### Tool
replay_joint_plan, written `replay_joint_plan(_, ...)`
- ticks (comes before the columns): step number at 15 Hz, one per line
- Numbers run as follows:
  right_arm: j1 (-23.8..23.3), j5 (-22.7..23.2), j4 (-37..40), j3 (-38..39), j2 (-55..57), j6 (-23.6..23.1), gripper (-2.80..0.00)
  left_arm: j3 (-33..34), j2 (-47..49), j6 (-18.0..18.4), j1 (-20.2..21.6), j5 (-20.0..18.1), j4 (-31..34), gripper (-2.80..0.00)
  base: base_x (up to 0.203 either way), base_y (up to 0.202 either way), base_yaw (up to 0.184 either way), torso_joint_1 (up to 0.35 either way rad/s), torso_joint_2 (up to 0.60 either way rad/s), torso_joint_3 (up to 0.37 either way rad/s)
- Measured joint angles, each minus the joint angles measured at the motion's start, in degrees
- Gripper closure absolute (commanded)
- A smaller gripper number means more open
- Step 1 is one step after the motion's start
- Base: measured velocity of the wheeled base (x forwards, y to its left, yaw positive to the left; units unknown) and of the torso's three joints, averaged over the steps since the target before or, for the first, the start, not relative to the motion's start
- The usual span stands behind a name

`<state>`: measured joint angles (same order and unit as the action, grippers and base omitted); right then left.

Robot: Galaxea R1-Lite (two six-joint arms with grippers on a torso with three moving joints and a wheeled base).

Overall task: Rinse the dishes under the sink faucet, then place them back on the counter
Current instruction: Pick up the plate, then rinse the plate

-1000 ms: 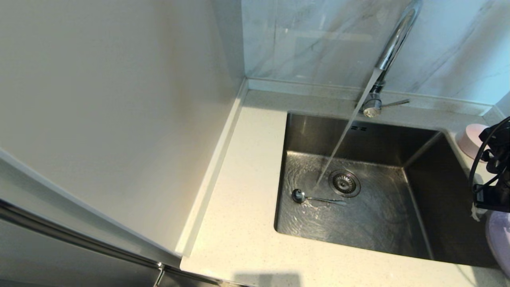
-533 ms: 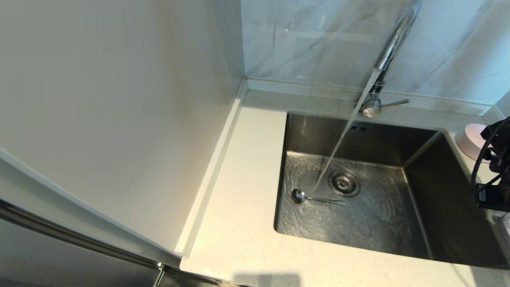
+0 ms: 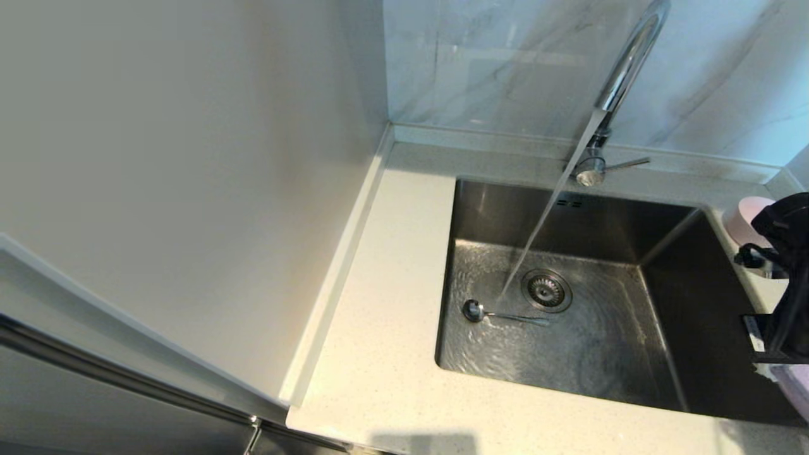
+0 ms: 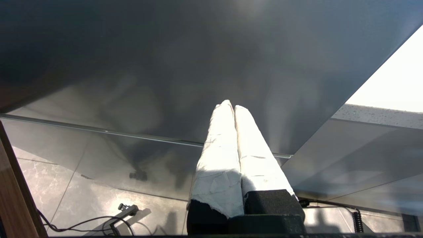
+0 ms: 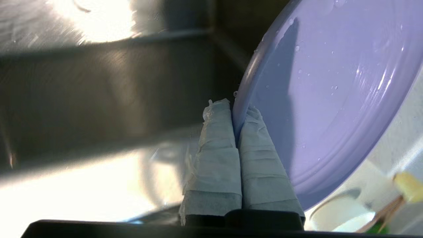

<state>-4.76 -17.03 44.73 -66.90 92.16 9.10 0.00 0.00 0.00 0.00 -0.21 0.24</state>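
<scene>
While water runs from the faucet point(image 3: 622, 69) into the sink point(image 3: 663, 354), the right gripper point(image 5: 236, 112) is pinched onto the rim of the lilac plate point(image 5: 333, 99), wet with droplets, at the sink's right edge. In the head view only a sliver of the plate shows under the dark right arm point(image 3: 790, 278), so how far it is off the counter point(image 3: 379, 354) is hard to say. The stream lands near the drain point(image 3: 547, 291), well to the left of the held plate, so the plate has to travel leftward over the basin to meet it. The spoon point(image 3: 502, 314) lies on the sink floor by the drain, handle pointing right, bowl end left. The pink bowl point(image 3: 746, 218) sits on the counter just behind the right arm. The left gripper point(image 4: 233, 112) is parked with fingers together, holding nothing, away from the sink.
</scene>
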Motion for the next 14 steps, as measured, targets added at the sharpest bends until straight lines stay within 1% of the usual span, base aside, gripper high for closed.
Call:
replay_joint_plan(1,1.7,2.6,-0.1,0.6,-1.9,-1.2,0.00,0.0,0.0,0.0,0.0,0.0,0.0,0.00,0.000,0.000,0.000,0.000,0.00,0.000)
replay_joint_plan(2,3.1,6.4,-0.5,0.9,-3.7,-2.4,0.00,0.0,0.0,0.0,0.0,0.0,0.0,0.00,0.000,0.000,0.000,0.000,0.00,0.000)
replay_joint_plan(4,4.4,15.4,-3.5,1.4,-6.5,-6.0,0.00,0.0,0.0,0.0,0.0,0.0,0.0,0.00,0.000,0.000,0.000,0.000,0.00,0.000)
replay_joint_plan(6,4.8,27.6,-8.3,1.8,-8.8,-9.5,0.00,0.0,0.0,0.0,0.0,0.0,0.0,0.00,0.000,0.000,0.000,0.000,0.00,0.000)
replay_joint_plan(9,5.4,46.2,-17.5,1.9,-11.1,-12.3,0.00,0.0,0.0,0.0,0.0,0.0,0.0,0.00,0.000,0.000,0.000,0.000,0.00,0.000)
replay_joint_plan(10,6.1,50.7,-20.2,1.8,-11.6,-12.6,0.00,0.0,0.0,0.0,0.0,0.0,0.0,0.00,0.000,0.000,0.000,0.000,0.00,0.000)
replay_joint_plan(11,7.3,54.0,-22.1,1.4,-12.0,-12.5,0.00,0.0,0.0,0.0,0.0,0.0,0.0,0.00,0.000,0.000,0.000,0.000,0.00,0.000)
replay_joint_plan(12,8.7,55.3,-22.9,0.7,-12.2,-12.4,0.00,0.0,0.0,0.0,0.0,0.0,0.0,0.00,0.000,0.000,0.000,0.000,0.00,0.000)
replay_joint_plan(14,11.3,55.6,-23.5,-0.8,-12.5,-12.3,0.00,0.0,0.0,0.0,0.0,0.0,0.0,0.00,0.000,0.000,0.000,0.000,0.00,0.000)
